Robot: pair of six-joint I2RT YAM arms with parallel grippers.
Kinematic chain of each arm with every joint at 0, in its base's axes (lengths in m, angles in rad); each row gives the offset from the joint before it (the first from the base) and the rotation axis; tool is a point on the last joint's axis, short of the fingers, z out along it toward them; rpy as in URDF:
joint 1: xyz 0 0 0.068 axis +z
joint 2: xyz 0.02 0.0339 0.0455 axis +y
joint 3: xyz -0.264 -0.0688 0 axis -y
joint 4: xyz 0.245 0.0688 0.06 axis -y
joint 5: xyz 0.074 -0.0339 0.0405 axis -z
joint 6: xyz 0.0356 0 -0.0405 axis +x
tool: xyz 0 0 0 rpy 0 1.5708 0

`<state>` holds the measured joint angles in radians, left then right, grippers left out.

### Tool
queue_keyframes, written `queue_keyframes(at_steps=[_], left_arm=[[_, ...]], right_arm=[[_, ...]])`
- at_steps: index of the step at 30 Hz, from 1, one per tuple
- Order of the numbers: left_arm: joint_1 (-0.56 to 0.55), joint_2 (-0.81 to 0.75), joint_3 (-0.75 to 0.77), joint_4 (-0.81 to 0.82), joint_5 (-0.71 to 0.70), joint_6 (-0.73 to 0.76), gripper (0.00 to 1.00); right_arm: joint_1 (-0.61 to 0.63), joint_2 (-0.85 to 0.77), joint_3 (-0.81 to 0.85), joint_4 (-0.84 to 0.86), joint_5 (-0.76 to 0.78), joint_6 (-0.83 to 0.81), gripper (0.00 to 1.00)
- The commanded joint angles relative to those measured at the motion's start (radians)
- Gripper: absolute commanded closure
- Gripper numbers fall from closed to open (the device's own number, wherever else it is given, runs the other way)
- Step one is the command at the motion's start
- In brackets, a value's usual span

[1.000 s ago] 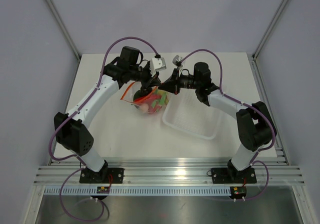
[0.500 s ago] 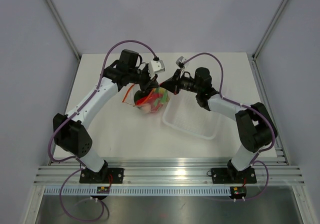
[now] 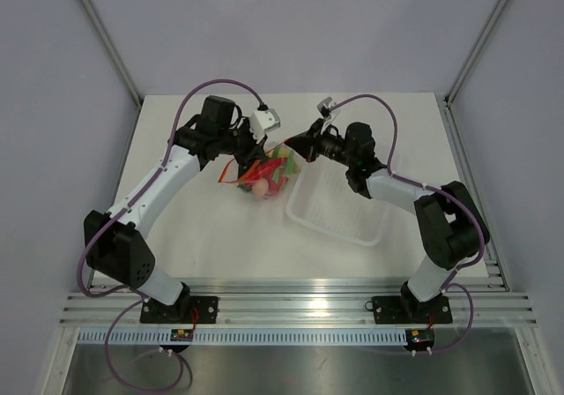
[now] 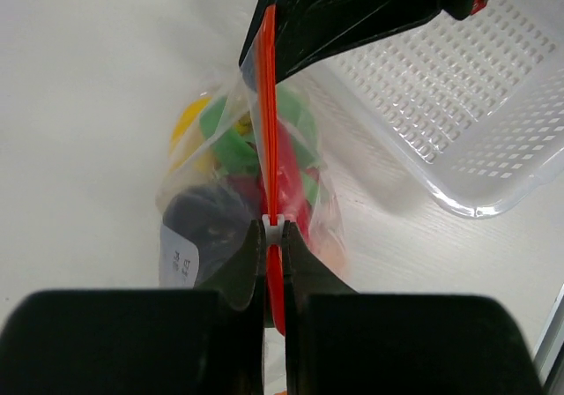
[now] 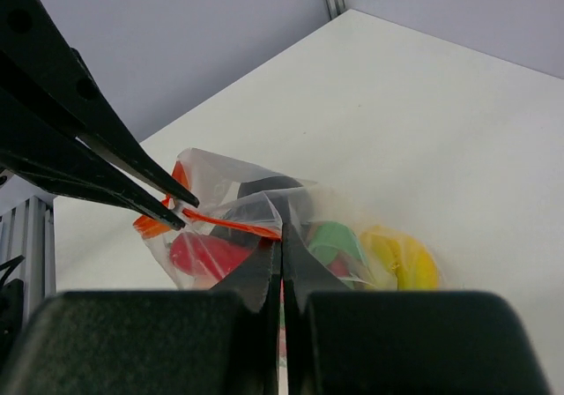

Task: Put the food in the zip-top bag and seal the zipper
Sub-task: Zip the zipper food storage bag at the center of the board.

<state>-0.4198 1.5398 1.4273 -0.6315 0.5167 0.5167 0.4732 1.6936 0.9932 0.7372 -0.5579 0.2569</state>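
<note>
The zip-top bag (image 3: pixel 266 176) hangs clear and crinkly between my two grippers, just left of the tray. Inside it the food shows: a yellow banana (image 5: pixel 401 258), green pieces (image 4: pixel 238 139), a dark round fruit (image 4: pixel 204 220) and a red piece (image 5: pixel 204 254). The orange-red zipper (image 4: pixel 270 104) runs taut between the grippers. My left gripper (image 4: pixel 274 229) is shut on the zipper at its small white slider (image 5: pixel 182 204). My right gripper (image 5: pixel 282 229) is shut on the bag's top edge at the zipper's other end. In the top view the left gripper (image 3: pixel 250 159) and right gripper (image 3: pixel 293 151) flank the bag.
A rigid clear perforated tray (image 3: pixel 339 205) lies to the right of the bag, under the right arm, and shows as the tray (image 4: pixel 458 104) in the left wrist view. White tabletop (image 3: pixel 203 227) surrounds it, with grey walls at the back and sides.
The right gripper has shifted a little toward the back. The left gripper has drawn leftward along the zipper, away from the right gripper. Both stay shut.
</note>
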Motion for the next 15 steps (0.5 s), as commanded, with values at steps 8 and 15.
queue_keyframes(at_steps=[8,15], left_arm=[[0.053,-0.17,-0.154,0.071,-0.251,-0.09,1.0],[0.107,-0.221,-0.228,0.098,-0.287,-0.124,1.0]], right_arm=[[-0.021,-0.045,0.022,0.195,0.141,0.047,1.0],[-0.027,-0.031,0.035,0.192,0.156,0.058,1.0]])
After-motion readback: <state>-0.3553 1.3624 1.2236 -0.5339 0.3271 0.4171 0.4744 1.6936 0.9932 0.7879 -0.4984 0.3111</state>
